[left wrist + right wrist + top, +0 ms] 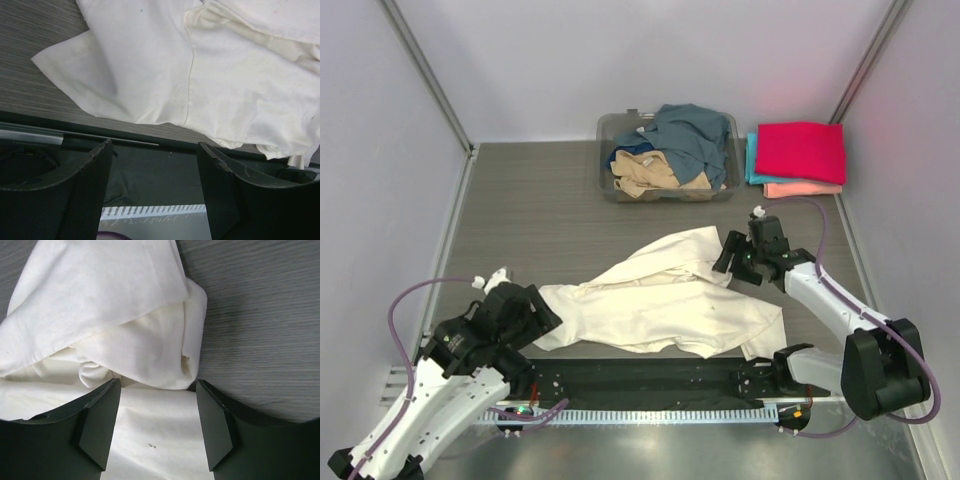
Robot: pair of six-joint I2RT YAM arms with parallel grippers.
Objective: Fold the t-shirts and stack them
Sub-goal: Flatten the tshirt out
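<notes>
Grey wood-grain tabletop (pixel 540 220), one, stood between pale walls. T-shirts counted: at least seven.
- Cream t-shirt (pixel 660 300), one, lay crumpled across centre frame.
- Folded stack, upper right, held three: magenta-red t-shirt (pixel 800 150) on top, teal t-shirt (pixel 751 160) beneath, salmon-pink t-shirt (pixel 800 189) lowest.
- Clear bin (pixel 605 125), one, top centre, held at least three loose: slate-blue t-shirt (pixel 690 135) over tan t-shirt (pixel 645 175) and dark navy t-shirt.
- Left jaws, lower left, stood released and empty, just off the cream hem.
- Right jaws, centre right, stood released over its bunched upper-right corner, gripping nothing.
</notes>
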